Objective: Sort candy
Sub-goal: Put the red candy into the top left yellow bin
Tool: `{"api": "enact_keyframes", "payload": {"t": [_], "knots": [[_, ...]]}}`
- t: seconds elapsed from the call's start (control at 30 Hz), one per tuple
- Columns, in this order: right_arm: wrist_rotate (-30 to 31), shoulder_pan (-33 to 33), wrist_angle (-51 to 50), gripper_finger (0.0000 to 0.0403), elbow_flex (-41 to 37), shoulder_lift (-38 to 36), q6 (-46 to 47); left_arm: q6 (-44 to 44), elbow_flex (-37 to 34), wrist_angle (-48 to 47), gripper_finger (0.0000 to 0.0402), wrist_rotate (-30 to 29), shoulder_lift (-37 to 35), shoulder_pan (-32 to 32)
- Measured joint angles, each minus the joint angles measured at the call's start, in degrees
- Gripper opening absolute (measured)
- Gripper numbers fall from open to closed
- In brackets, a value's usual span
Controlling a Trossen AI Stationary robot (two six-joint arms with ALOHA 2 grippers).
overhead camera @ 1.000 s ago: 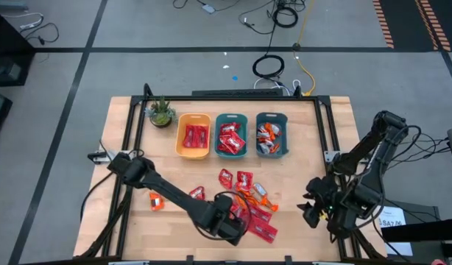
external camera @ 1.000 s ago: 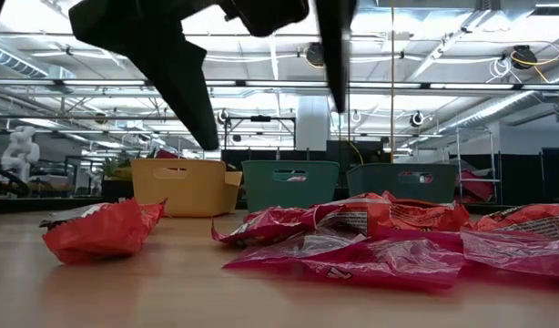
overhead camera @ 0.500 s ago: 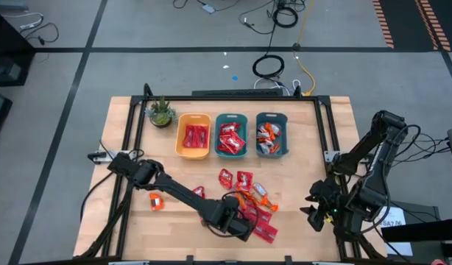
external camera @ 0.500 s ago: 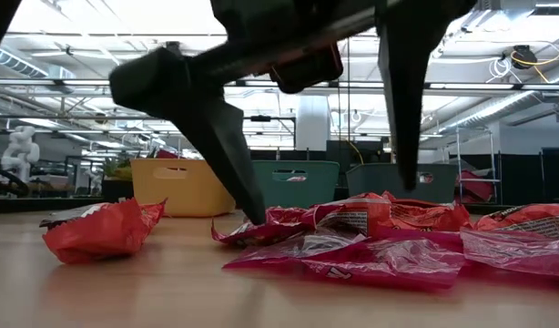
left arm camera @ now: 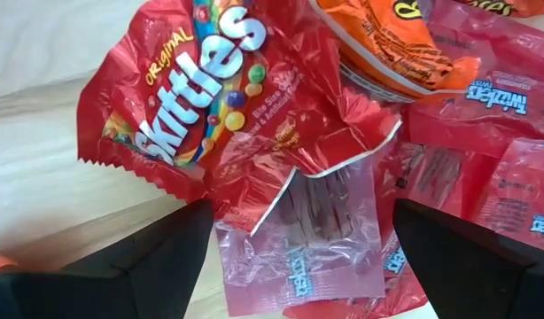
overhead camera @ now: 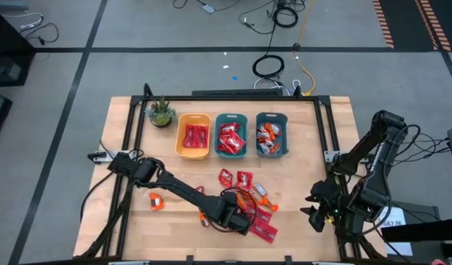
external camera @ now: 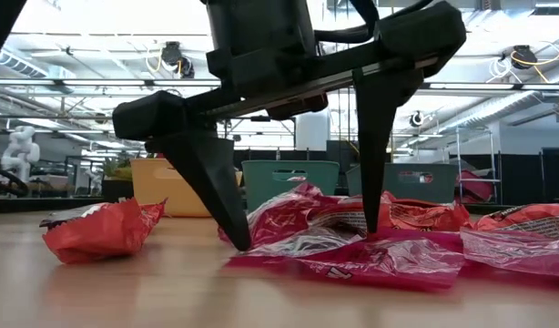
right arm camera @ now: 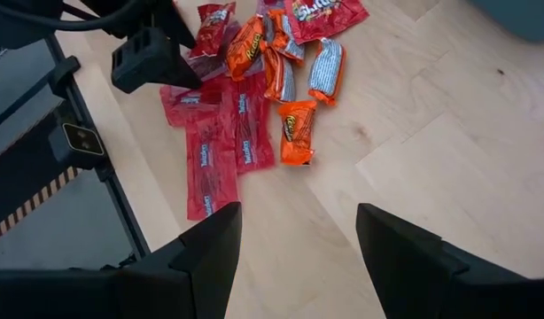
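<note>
While spread wide | left claw (external camera: 302, 237) straddles red candy (left arm camera: 219, 106) | fingertips on table

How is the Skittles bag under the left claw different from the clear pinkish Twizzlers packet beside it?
The Skittles bag is opaque red with big white letters and crumpled; the Twizzlers packet is see-through pink with small print, and lies flatter. The Skittles bag overlaps the Twizzlers packet. Both lie between the open left gripper's fingers.

Three bins (overhead camera: 231, 135) stand in a row behind the loose candy (overhead camera: 248, 199), a plant (overhead camera: 160, 112) at their left. One stray piece (overhead camera: 156, 201), apparently candy, lies apart at left.
</note>
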Motion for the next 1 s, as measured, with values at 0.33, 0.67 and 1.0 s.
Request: {"api": "enact_keyframes", "payload": {"t": [0.33,0.67,1.0], "knots": [[1.2,0.0,-0.3,0.0215,0.0,0.0,-0.8,-0.7,-1.6,0.1,0.0364,-1.6,-0.3,0.1],[1.2,0.0,-0.2,0.0215,0.0,0.0,-1.3,-4.5,1.7,0.3,0.0364,-3.0,0.0,-2.6],[1.2,0.0,-0.2,0.0215,0.0,0.0,-1.6,-4.4,1.7,-2.9,0.0364,-5.5,0.2,-2.0]]}}
